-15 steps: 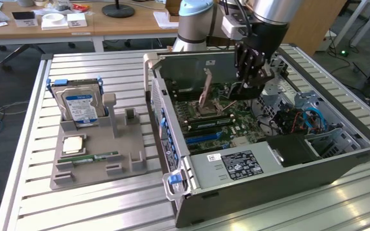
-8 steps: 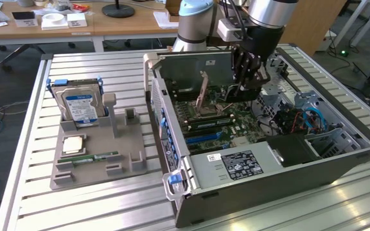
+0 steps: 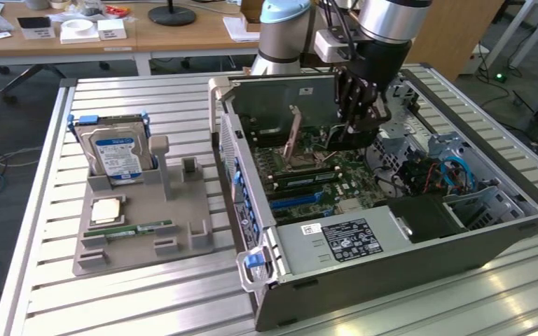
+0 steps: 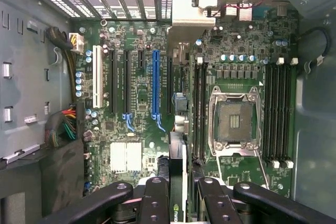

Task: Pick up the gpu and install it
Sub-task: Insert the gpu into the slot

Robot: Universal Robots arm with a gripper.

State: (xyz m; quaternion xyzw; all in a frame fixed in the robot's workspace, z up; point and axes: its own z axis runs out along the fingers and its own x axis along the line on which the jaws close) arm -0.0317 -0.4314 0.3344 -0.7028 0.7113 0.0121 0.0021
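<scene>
Slatted metal table (image 3: 138, 294) carries the open computer case (image 3: 391, 280). Over its motherboard (image 4: 136, 124) the gripper (image 4: 181, 184) has its jaws drawn narrow, and they seem to clamp the gpu (image 4: 177, 166), which stands on edge between them. Its long axis runs parallel to the blue slot (image 4: 155, 82). It lies just beside this slot, toward the CPU socket (image 4: 233, 121).

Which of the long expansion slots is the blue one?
The blue slot, on the CPU socket side of two black slots and the white slot.
</scene>
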